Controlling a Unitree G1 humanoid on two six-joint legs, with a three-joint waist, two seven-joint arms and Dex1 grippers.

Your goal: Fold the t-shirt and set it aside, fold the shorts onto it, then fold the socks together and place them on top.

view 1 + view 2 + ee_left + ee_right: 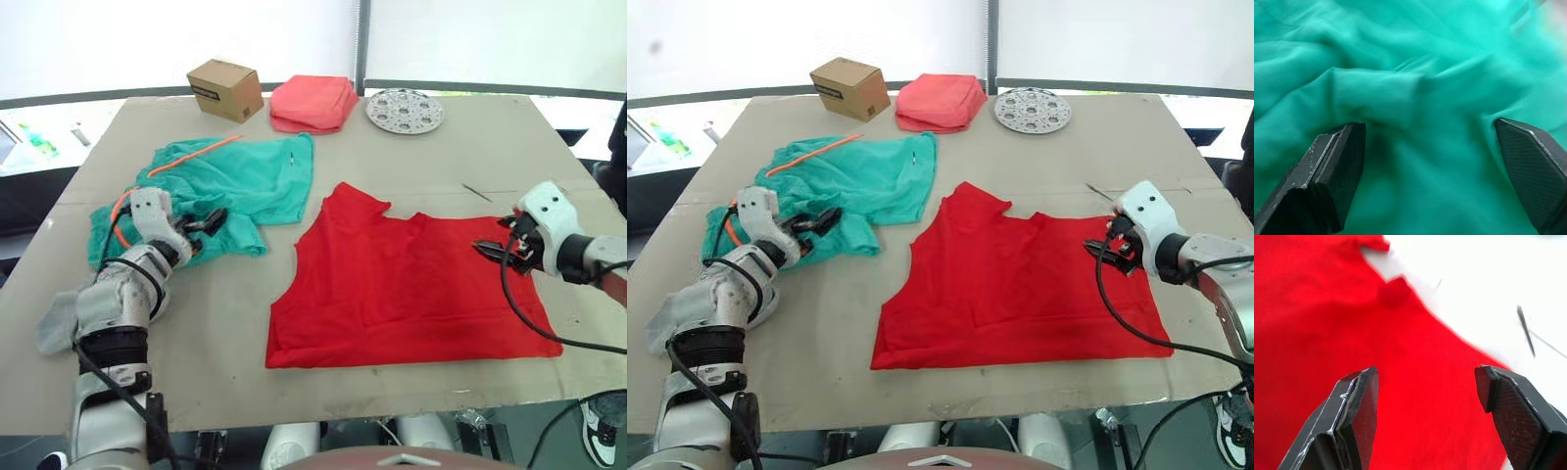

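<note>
Red thin-fabric t-shirt point(402, 294) lies near me, centre-right, partly folded. My right pincer point(1425, 396) hangs released over its right edge; my left pincer point(1430, 161) gapes, empty, over the teal thin-fabric shorts point(230, 181) far left. Nothing stacked yet.

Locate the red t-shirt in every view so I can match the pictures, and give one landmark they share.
Left eye view: the t-shirt lies flat on the table's right half, beside the shorts.
Right eye view: same spot, the right gripper at its right edge.
Left wrist view: not in it; green fabric between the open fingers.
Right wrist view: red cloth beneath the open fingers.
Shared landmark: the thin dark mark on the table beyond the t-shirt's edge, in three views.
</note>
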